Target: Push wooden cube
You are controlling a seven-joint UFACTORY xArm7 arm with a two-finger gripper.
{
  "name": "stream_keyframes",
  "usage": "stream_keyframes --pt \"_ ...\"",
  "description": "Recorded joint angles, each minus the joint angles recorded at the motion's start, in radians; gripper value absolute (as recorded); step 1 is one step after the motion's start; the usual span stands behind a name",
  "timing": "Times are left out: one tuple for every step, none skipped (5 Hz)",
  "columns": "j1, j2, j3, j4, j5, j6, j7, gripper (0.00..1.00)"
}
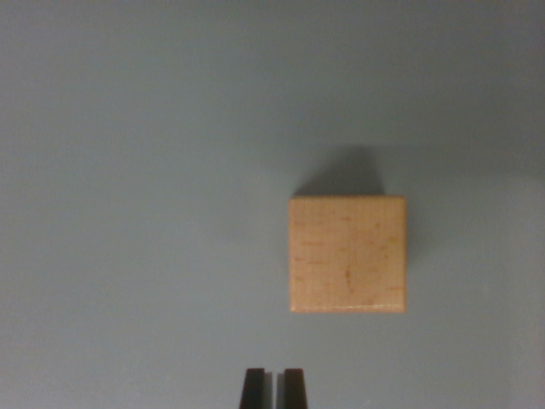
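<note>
On my wrist feed the grey table [128, 170] lies bare across the left half. At bottom centre I see the end effector [272, 388], its two dark fingertips nearly together with only a thin slit between them, gripping nothing. The wooden cube [347, 254] sits up and to the right of those tips, apart from them, throwing a shadow behind its far edge.

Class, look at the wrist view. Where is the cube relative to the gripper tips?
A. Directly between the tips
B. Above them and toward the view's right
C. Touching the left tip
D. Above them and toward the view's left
B: the cube lies higher in the wrist view and to its right of the gripper, with bare surface between them.
</note>
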Motion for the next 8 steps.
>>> stream_keyframes --pt "0.0000 0.000 0.000 0.000 0.0000 0.000 0.000 0.00" --pt "-0.0050 0.014 -0.004 -0.026 0.0026 -0.041 -0.012 0.00" --pt "-0.0050 0.014 -0.004 -0.026 0.0026 -0.041 -0.012 0.00" --pt "-0.0096 0.027 -0.008 -0.051 0.0051 -0.079 -0.022 0.00" --pt "-0.0096 0.027 -0.008 -0.051 0.0051 -0.079 -0.022 0.00" --pt "-0.0138 0.039 -0.012 -0.072 0.0073 -0.113 -0.032 0.00" --pt "-0.0138 0.039 -0.012 -0.072 0.0073 -0.113 -0.032 0.00" --pt "-0.0176 0.050 -0.015 -0.093 0.0093 -0.145 -0.041 0.00"
